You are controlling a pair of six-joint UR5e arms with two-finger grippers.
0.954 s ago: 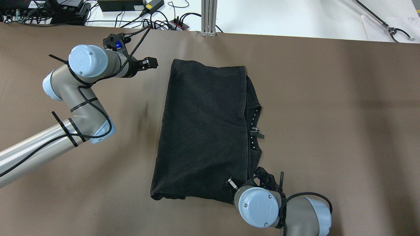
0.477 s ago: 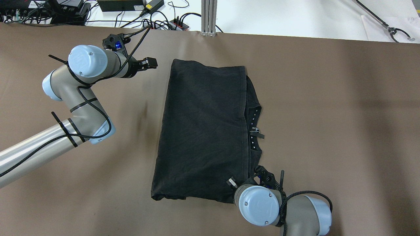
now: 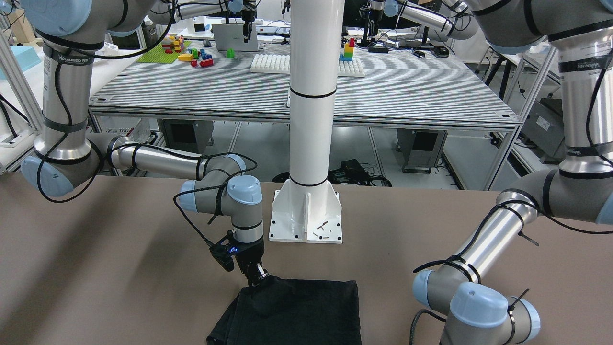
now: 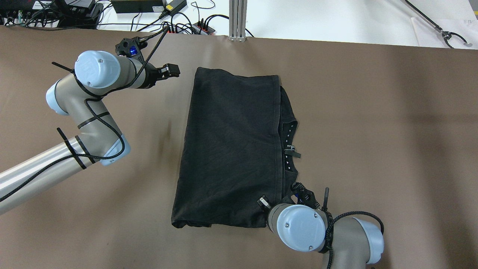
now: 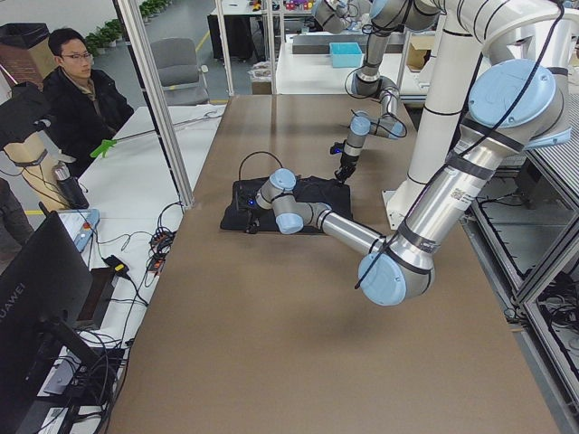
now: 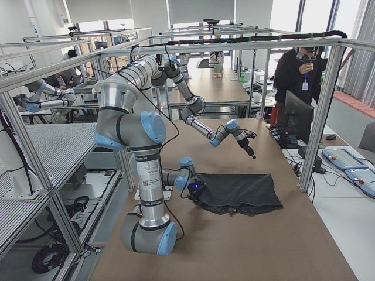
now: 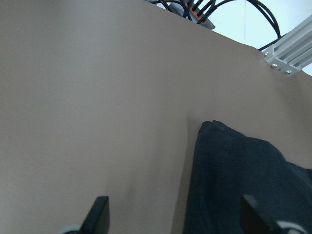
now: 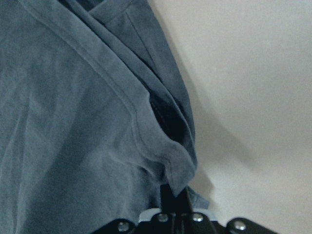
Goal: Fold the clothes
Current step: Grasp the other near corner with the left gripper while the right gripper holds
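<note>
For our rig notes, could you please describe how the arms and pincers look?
The left arm and right arm are silver tubes with pale-blue joint caps and black braided cables tied on. The left pincer and right pincer are black, each beside a blue-lit camera.

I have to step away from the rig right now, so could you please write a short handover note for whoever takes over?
The left gripper: jaws open, empty, hovering beside the far left corner of the clothes, not touching.
The right gripper: jaws shut on the near right corner, hem slightly lifted.
The clothes lie flat mid-table as a rough rectangle, a lower layer peeking out along the right edge.
Done: at least one fold appears made.
To do: probably grasp the far corner, then make the next fold.
</note>
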